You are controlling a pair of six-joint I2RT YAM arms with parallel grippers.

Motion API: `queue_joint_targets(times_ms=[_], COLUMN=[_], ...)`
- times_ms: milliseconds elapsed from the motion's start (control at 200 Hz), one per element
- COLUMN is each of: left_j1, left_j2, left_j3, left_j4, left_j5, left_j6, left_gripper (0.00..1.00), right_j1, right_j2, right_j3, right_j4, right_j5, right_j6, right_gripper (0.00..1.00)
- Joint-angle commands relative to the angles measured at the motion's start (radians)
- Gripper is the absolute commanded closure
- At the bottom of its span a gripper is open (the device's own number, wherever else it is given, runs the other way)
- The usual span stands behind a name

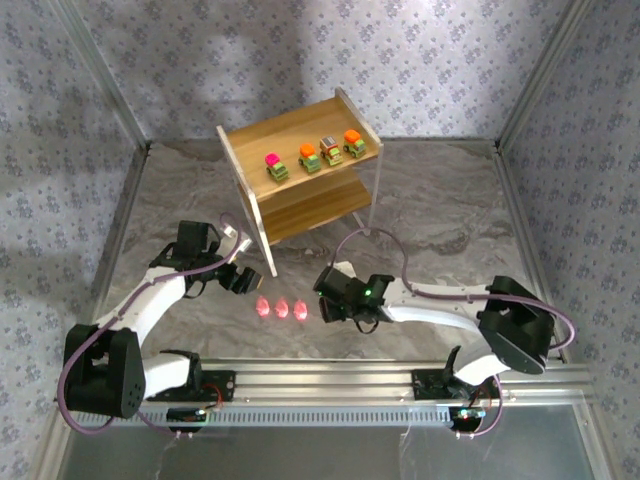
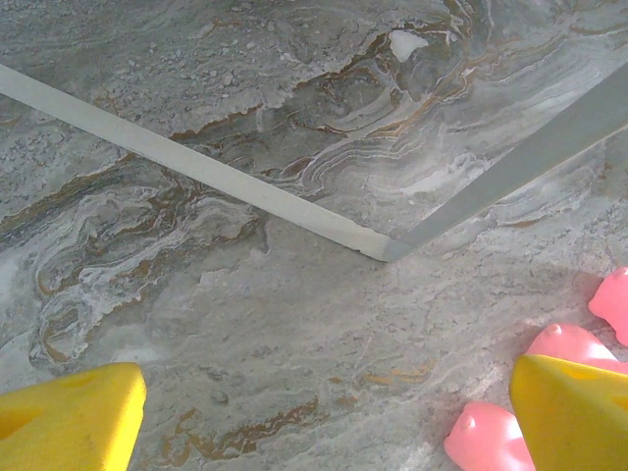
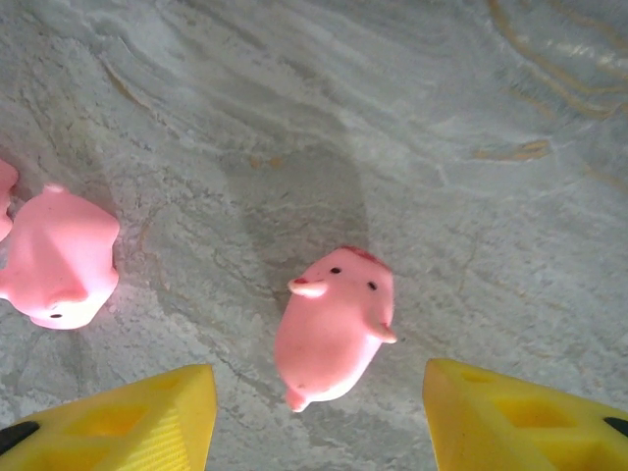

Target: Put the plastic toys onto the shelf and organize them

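Four green-yellow cars stand in a row on the top tier of the wooden shelf (image 1: pixel 300 130): a pink-topped one (image 1: pixel 275 166), an orange-topped one (image 1: pixel 309 158), a brown-topped one (image 1: pixel 330 151) and another orange-topped one (image 1: pixel 353 143). Three pink figures (image 1: pixel 282 308) lie in a row on the table in front of the shelf. A fourth pink figure (image 3: pixel 334 324) lies on the table between the yellow fingers of my open right gripper (image 3: pixel 324 417) (image 1: pixel 328 308), untouched. My left gripper (image 2: pixel 324 422) (image 1: pixel 240 280) is open and empty, with pink figures (image 2: pixel 486 442) beside its right finger (image 2: pixel 574 412).
The shelf's white base bars (image 2: pixel 196 167) meet at a corner just ahead of the left gripper. Another pink figure (image 3: pixel 59 260) lies left of the right gripper. Patterned walls and metal posts enclose the marble table (image 1: pixel 450 220).
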Motion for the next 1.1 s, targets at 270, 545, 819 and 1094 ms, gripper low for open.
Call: queue_joint_targets(times_ms=[270, 545, 819, 1094], left_j1=[-0.008, -0.009, -0.008, -0.009], left_j2=[-0.009, -0.012, -0.015, -0.017], left_j3=[-0.011, -0.012, -0.017, -0.018], left_j4=[0.005, 0.008, 0.008, 0.007], left_j5=[0.015, 0.012, 0.011, 0.009], left_j6=[-0.002, -0.002, -0.002, -0.001], left_gripper=[0.04, 0.04, 0.04, 0.04], right_j1=[0.06, 0.066, 0.066, 0.068], right_j2=[0.069, 0.078, 0.099, 0.138], right_j3=[0.058, 0.017, -0.002, 0.019], right_j4=[-0.096, -0.026, 0.017, 0.054], right_j5=[0.079, 0.013, -0.026, -0.054], right_j6=[0.132, 0.148, 0.151, 0.126], right_gripper=[0.4, 0.4, 0.41, 0.41])
